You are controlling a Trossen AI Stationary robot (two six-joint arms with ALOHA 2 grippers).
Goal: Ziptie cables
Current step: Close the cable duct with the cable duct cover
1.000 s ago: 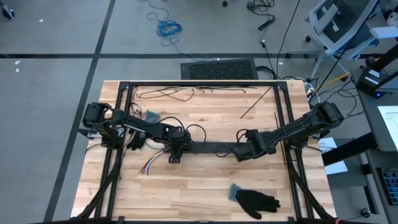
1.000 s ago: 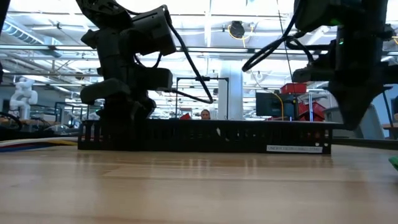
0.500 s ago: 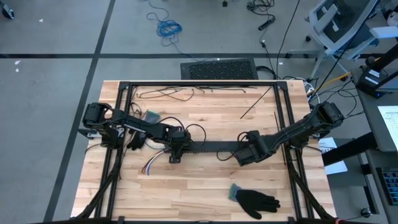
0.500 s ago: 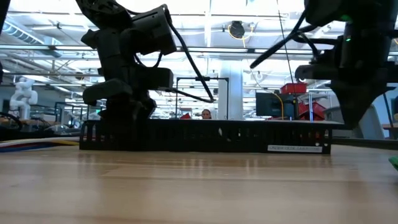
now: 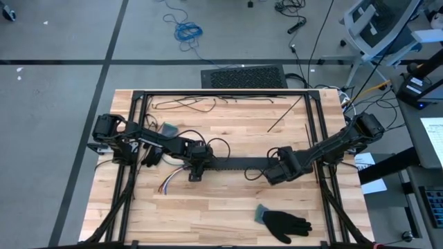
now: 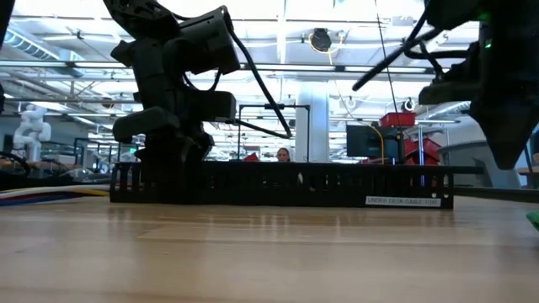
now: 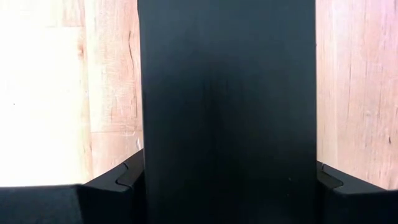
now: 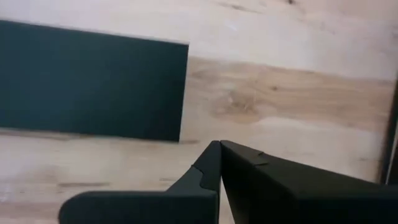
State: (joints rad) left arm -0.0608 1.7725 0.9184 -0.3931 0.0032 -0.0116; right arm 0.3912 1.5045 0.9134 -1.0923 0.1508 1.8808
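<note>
- left gripper (image 5: 196, 168) clamps the black slotted strip (image 5: 235, 164) at mid-frame left end, probably steadying it
- right gripper (image 8: 219, 163) pressed together, empty (just off strip's right end)
- cables (image 5: 166, 184) lie lower left – untied

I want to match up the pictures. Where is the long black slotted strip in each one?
High view: the black slotted strip lies across the table's middle, between the two arms.
Low view: the strip runs across the picture on the tabletop.
Left wrist view: it fills the centre, between the left end effector fingers.
Right wrist view: its end lies beyond the shut right end effector.
Shared landmark: the wooden table.
</note>
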